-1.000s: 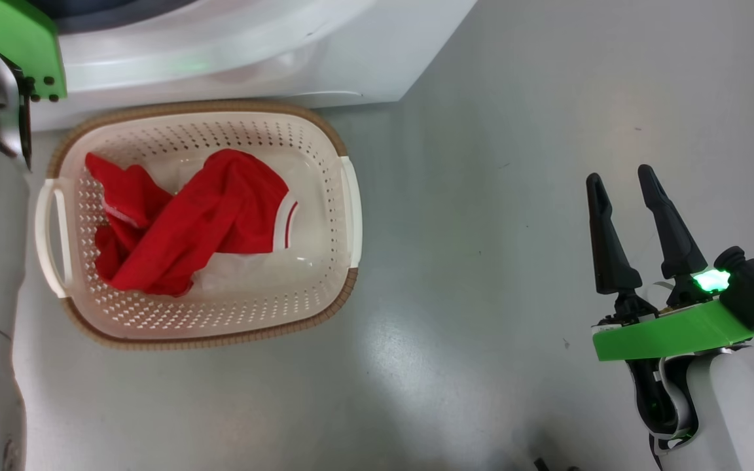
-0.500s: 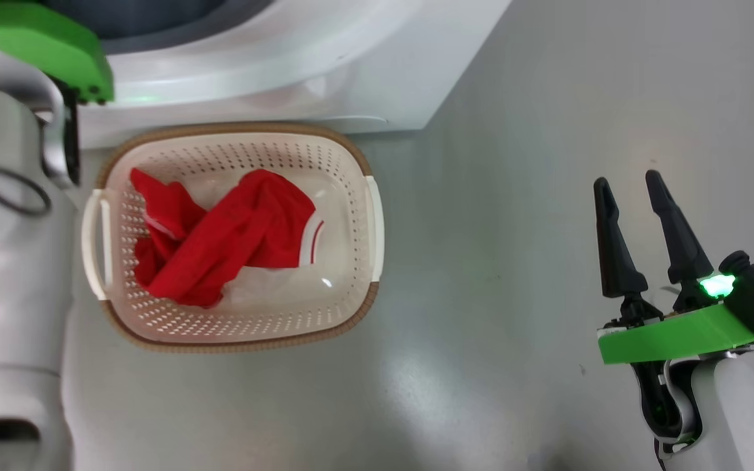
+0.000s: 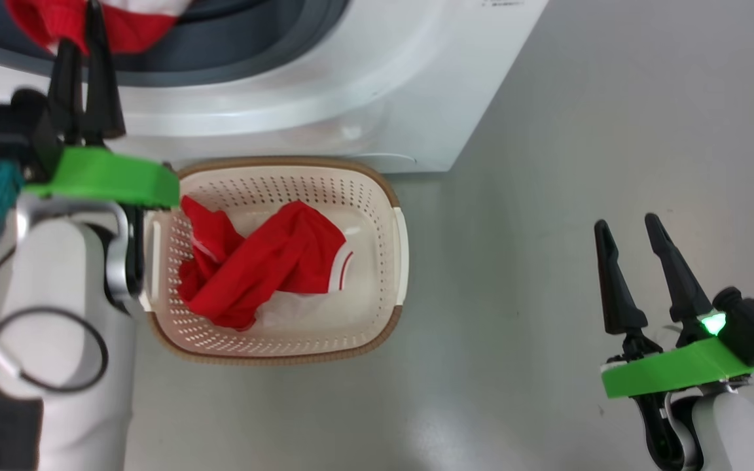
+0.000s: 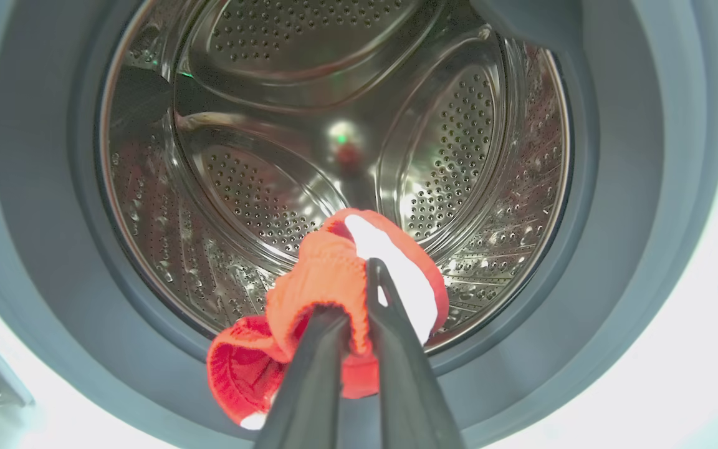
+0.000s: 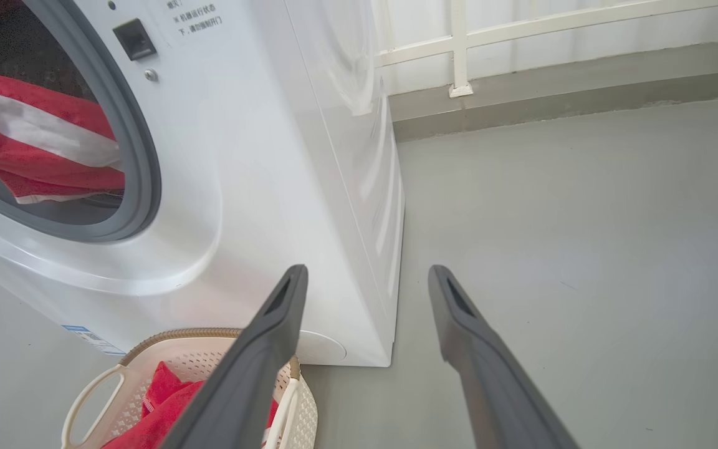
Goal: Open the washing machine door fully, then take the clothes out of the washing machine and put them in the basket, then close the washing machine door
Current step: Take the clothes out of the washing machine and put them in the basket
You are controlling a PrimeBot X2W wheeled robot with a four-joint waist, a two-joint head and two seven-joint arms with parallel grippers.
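The white washing machine (image 3: 324, 85) stands with its mouth uncovered; its door is out of view. My left gripper (image 4: 353, 290) is shut on a bunched red-and-white piece of the clothes (image 4: 328, 274), which hangs at the grey rubber ring in front of the steel drum (image 4: 259, 143). In the head view that gripper (image 3: 81, 26) points up at the same fabric (image 3: 128, 26). A red garment (image 3: 266, 261) lies crumpled in the cream basket (image 3: 285, 163) on the floor below the machine. My right gripper (image 3: 626, 224) stands open and empty, far to the right.
Grey floor (image 3: 514, 196) spreads to the right of the machine and basket. In the right wrist view, a wall with a white rail (image 5: 521, 31) runs behind the machine (image 5: 284, 156), and the basket's handle (image 5: 85, 393) shows at the lower left.
The head camera has tilted up, so the basket sits lower and more to the right. My left arm has come into view with its gripper at the machine's mouth. The right gripper stays open.
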